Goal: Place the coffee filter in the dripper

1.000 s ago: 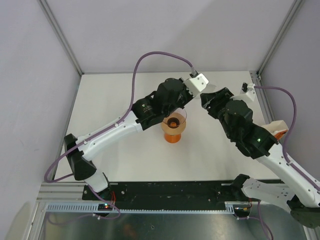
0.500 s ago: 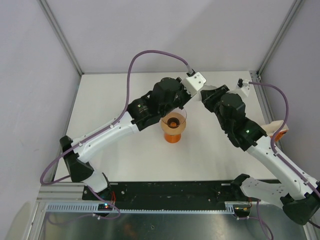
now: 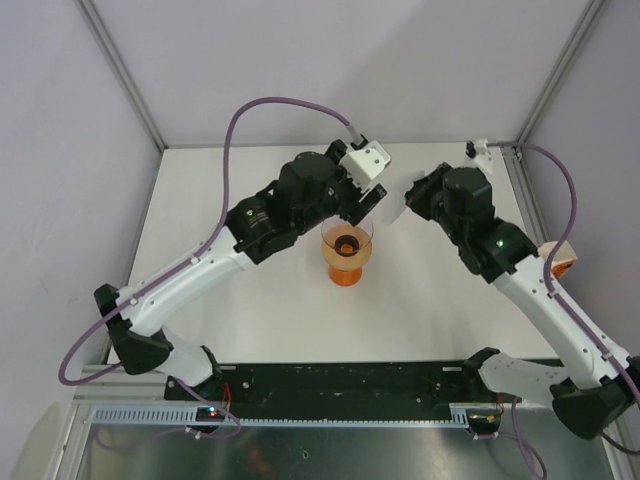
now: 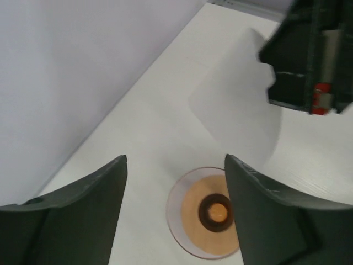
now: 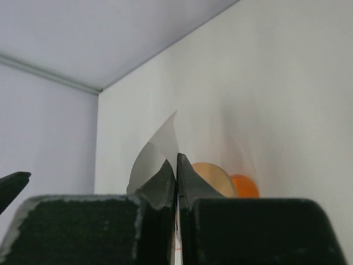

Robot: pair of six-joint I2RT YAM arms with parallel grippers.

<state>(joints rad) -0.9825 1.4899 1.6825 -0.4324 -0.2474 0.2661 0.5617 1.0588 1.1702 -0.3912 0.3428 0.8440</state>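
Note:
The dripper (image 3: 347,256), a translucent orange funnel, stands upright mid-table. Seen from the left wrist, its round rim (image 4: 205,216) lies below my left gripper (image 4: 176,165), whose jaws stand open and empty above it. My left gripper (image 3: 362,207) hovers just behind the dripper. The coffee filter (image 3: 392,208) is a thin white paper sheet hanging in the air to the dripper's back right. My right gripper (image 3: 408,195) is shut on the filter's edge. The right wrist view shows the filter (image 5: 156,148) pinched between the closed fingers (image 5: 177,160), with the dripper (image 5: 218,178) beyond.
A white-and-orange packet (image 3: 557,258) lies at the table's right edge, behind the right arm. Grey walls and metal frame posts (image 3: 120,70) close in the left, back and right sides. Purple cables loop above both arms.
My right gripper has closed on the filter. My left gripper has opened, let go and drawn back to the left, its arm swinging leftward.

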